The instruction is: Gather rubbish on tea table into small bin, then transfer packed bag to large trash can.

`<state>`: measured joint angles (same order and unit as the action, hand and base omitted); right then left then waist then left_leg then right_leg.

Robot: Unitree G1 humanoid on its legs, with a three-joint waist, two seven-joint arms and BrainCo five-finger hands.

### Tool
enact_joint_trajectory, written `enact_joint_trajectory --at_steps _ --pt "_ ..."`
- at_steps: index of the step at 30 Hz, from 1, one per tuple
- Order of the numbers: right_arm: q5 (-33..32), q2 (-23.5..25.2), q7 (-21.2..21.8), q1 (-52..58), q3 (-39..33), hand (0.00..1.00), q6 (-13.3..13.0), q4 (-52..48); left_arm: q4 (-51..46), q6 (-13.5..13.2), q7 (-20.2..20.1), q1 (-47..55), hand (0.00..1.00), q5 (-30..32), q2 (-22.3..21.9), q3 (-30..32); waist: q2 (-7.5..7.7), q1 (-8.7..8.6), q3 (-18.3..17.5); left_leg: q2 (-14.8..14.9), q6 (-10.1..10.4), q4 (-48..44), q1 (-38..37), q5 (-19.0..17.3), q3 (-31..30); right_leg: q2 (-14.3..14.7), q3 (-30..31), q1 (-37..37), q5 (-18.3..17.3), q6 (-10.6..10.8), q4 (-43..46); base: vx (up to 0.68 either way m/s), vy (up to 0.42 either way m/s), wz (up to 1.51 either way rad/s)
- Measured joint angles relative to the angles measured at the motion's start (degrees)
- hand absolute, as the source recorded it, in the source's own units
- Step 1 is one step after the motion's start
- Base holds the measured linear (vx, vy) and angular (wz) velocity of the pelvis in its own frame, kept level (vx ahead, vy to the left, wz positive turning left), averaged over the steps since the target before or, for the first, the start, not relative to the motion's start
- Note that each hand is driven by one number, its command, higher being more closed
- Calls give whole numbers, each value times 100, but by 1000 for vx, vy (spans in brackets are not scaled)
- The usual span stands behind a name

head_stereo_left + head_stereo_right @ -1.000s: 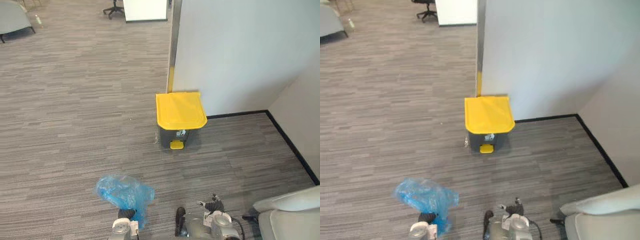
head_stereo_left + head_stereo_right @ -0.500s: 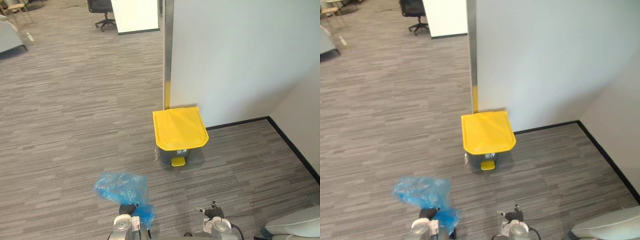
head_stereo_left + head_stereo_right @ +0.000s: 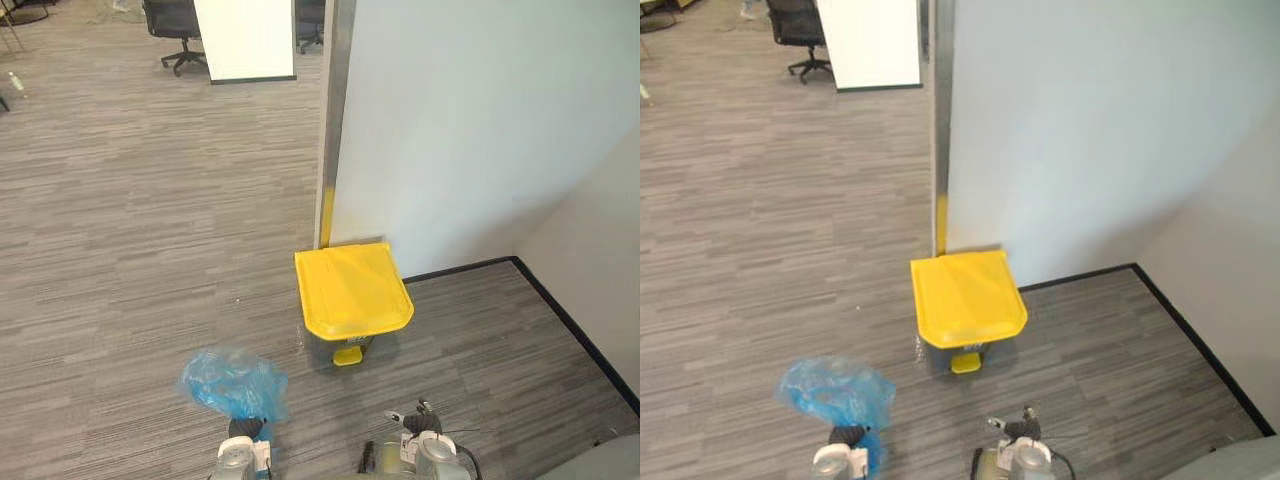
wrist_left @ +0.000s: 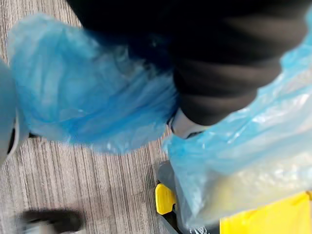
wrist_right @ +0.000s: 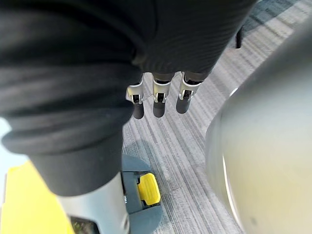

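Observation:
A crumpled blue plastic rubbish bag (image 3: 233, 385) is carried above the carpet, bunched round my left hand (image 3: 244, 430); up close the blue bag (image 4: 87, 97) wraps the dark cover and hides most of the fingers. The large trash can (image 3: 352, 290), grey with a shut yellow lid and a yellow foot pedal (image 3: 347, 355), stands ahead against the white wall's corner. The pedal (image 4: 165, 198) also shows past the bag. My right hand (image 5: 158, 100) hangs open and empty, low beside the can's pedal (image 5: 147, 189).
A white wall (image 3: 480, 130) with black skirting runs right of the can, ending in a metal corner post (image 3: 335, 120). An office chair (image 3: 170, 20) and a white panel (image 3: 245, 40) stand far back. A pale seat corner (image 3: 610, 465) shows at lower right.
The whole picture has shifted as the camera moved: the can now sits lower and nearer, and the pale seat has slid almost out. The bag stays in my left hand.

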<state>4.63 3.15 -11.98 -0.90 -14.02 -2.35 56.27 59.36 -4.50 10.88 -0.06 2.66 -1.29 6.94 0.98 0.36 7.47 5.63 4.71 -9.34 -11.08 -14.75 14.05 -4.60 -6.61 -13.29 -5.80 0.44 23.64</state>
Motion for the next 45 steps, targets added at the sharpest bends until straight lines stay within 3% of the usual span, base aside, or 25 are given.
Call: enact_joint_trajectory --at_steps 1,3,6,8,9,10,12,13,14,15,16,19,22,32,35,36,37,41,43,44,45 --pt "8 -99 -1 -66 -97 0 -8 69 0 -19 -15 -22 100 3 -105 35 -160 35 -3 104 -10 34 9 17 -267 107 -64 127 -31 -53 -102 328 -144 7" --pt "22 -120 -17 -100 -217 0 11 191 6 -17 -86 -35 100 14 -186 63 -252 29 -42 214 43 49 -6 108 -402 191 -158 149 -189 -121 -85 319 -163 6" --pt "-2 -125 -34 -56 -220 0 10 162 -12 -15 -118 -112 100 63 -201 54 -255 -29 -11 372 134 -475 159 168 -568 244 -432 619 -222 -129 -520 212 -123 42" --pt "-12 -120 -36 20 -200 0 11 188 -49 -19 -119 -126 100 64 -210 53 -206 11 -24 482 159 -1500 542 180 -587 250 -536 984 -221 -129 -823 153 -56 40" --pt "-18 -121 -36 58 -132 0 11 186 -50 -18 -118 -76 100 62 -221 56 -177 38 -29 588 338 -2220 840 269 -532 241 -565 1171 -213 -138 -969 161 10 11" --pt "-18 -115 -36 81 -89 0 14 190 -109 -24 -124 -15 100 59 -187 55 -176 90 -48 702 302 -2591 963 214 -424 231 -559 1270 -209 -144 -1061 133 63 -3" --pt "-23 -97 -34 81 -95 0 14 188 -174 -20 -120 15 100 59 -188 59 -188 99 -95 731 215 -2343 1018 -105 -169 197 -528 1299 -187 -116 -1137 110 98 -11" --pt "-28 -90 -34 70 -108 0 18 189 -178 -19 -119 17 100 59 -187 59 -172 96 -86 624 145 -1693 1030 -257 -20 101 -458 1313 -133 -28 -1199 78 123 -9" --pt "-34 -91 -33 68 -122 0 18 189 -180 -19 -119 9 100 59 -188 55 -170 93 -83 534 79 -1208 1018 -171 -39 57 -427 1310 -100 26 -1214 69 182 -19" --pt "-33 -118 -33 70 -167 0 16 196 -143 -20 -121 17 100 61 -200 9 -267 75 -146 434 126 -511 981 215 -122 101 -342 1306 -49 137 -1295 68 190 -33" --pt "-32 -122 -23 89 -147 0 28 218 -94 -11 -104 58 100 61 -144 -16 -174 107 -196 314 76 -342 833 264 -38 59 -122 1317 25 265 -1437 84 237 -34" --pt "-28 -24 -13 129 -175 0 22 284 -7 -3 -109 73 100 69 62 -187 -20 76 -267 41 -8 -125 730 316 100 -138 156 1323 136 387 -1635 47 193 -25" --pt "-29 4 -12 139 -314 0 16 321 3 -8 -109 72 100 134 107 -191 39 52 -308 -130 -93 32 673 368 134 -222 303 1343 229 391 -1792 12 127 -11" --pt "-29 -100 -21 47 -373 0 16 347 155 -21 -112 54 100 177 124 -116 -11 65 -128 -131 -89 406 282 412 381 -115 625 1205 125 362 -1450 -22 1 -18" --pt "-32 -90 -27 -80 -366 0 15 321 150 -17 -113 -51 100 176 117 68 90 72 104 -170 -257 414 141 248 375 -276 449 808 -58 474 -366 -91 -16 -15" --pt "-34 -140 -30 -135 -366 0 12 257 144 -15 -105 -157 100 178 68 138 58 62 275 -171 -323 379 -51 177 353 -338 226 254 -82 436 715 -84 -1 -14" --pt "-35 -180 -35 -131 -353 0 17 200 155 -10 -108 -172 100 178 73 133 49 46 321 -102 -364 185 -111 25 329 -347 64 40 -270 352 898 -53 15 -14" --pt "-33 -195 -62 -124 -199 0 14 137 199 -14 -110 -245 100 179 63 98 158 88 370 -20 -298 -528 -93 -501 321 -244 -206 -505 123 326 -73 91 -29 13" --pt "-31 -166 -78 -119 -183 0 18 108 207 -13 -105 -334 100 181 46 107 302 112 430 -63 -88 -1201 -98 -1014 159 -245 -140 -478 292 355 -350 311 -165 25" --pt "-32 -226 -81 -149 -215 0 13 97 210 -15 -107 -378 100 183 4 100 100 142 491 50 3 -1381 -82 -1097 93 -206 -264 -497 124 463 -155 300 -114 12" --pt "-32 -237 -98 -200 -293 0 9 87 204 -17 -109 -404 100 184 -32 96 10 139 514 96 13 -1391 -64 -1103 10 -156 -282 -532 78 439 -44 210 -54 10"
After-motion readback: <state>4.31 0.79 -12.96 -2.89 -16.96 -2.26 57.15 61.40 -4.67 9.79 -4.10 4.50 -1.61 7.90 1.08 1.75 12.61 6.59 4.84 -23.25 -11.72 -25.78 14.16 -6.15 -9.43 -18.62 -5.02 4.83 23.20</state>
